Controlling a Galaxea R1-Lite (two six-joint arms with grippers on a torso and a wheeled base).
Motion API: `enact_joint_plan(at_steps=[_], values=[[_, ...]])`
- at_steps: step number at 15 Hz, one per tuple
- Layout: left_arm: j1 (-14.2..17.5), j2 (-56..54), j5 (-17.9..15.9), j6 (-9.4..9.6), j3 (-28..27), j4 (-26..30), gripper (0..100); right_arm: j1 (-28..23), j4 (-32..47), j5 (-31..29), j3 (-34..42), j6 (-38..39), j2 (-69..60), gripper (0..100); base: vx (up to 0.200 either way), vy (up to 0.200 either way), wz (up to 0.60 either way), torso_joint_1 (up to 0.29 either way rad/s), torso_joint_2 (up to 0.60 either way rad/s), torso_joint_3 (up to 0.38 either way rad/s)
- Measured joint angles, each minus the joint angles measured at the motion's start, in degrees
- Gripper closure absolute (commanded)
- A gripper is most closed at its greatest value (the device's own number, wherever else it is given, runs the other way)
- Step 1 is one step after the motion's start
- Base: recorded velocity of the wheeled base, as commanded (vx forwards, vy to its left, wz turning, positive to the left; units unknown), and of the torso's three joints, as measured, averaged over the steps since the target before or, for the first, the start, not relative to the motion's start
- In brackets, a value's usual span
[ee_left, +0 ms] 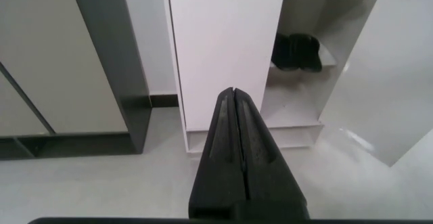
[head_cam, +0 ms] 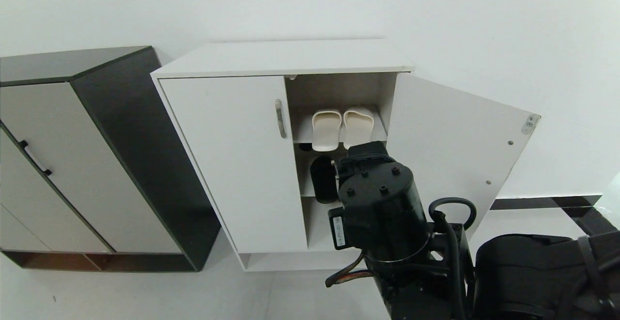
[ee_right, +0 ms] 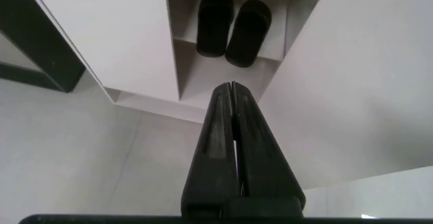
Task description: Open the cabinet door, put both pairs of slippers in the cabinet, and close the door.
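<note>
Nearest, the right claw point(ee_right: 233, 87) has its fingers pressed together on nothing and hangs above the floor point(ee_right: 101, 156), aimed at the cabinet opening. The left claw point(ee_left: 233, 92) is likewise closed tight and empty, facing the foot of the shut door point(ee_left: 223, 48). With no slipper in either one, the loading looks finished and only the closing remains. Beyond them the open door point(head_cam: 450, 145) stands swung wide at 3 o'clock of the shelves, probably so that an arm could reach straight in. The white cabinet point(head_cam: 286, 58) holds both pairs. The black slippers point(ee_right: 233, 28) lie side by side on the middle shelf point(head_cam: 306, 195), lengthwise into the compartment. At their 12 o'clock, the cream slippers point(head_cam: 341, 126) sit the same way on the top shelf point(head_cam: 302, 138), their near ends just over its front edge. The shut door's handle point(head_cam: 280, 118) runs upright beside the opening. At 9 o'clock of the white cabinet stands a dark cabinet point(head_cam: 121, 141), closed.
</note>
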Motion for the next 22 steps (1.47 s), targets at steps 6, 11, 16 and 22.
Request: enact_joint_plan(at_steps=[6,11,16,22], values=[[0.0,0.0,0.0,0.0,0.0,0.0,100,0.0,0.0,0.0,0.4,0.0,0.0,100,0.0,0.0,0.0,0.169,-0.49,-0.314],[0.0,0.0,0.0,0.0,0.0,0.0,100,0.0,0.0,0.0,0.4,0.0,0.0,100,0.0,0.0,0.0,0.207,-0.52,-0.31],[0.0,0.0,0.0,0.0,0.0,0.0,100,0.0,0.0,0.0,0.6,-0.4,0.0,100,0.0,0.0,0.0,0.234,-0.55,-0.316],[0.0,0.0,0.0,0.02,0.0,0.0,100,0.0,-0.3,0.0,1.6,-1.0,-0.1,100,0.0,0.0,0.0,0.202,-0.46,-0.251]])
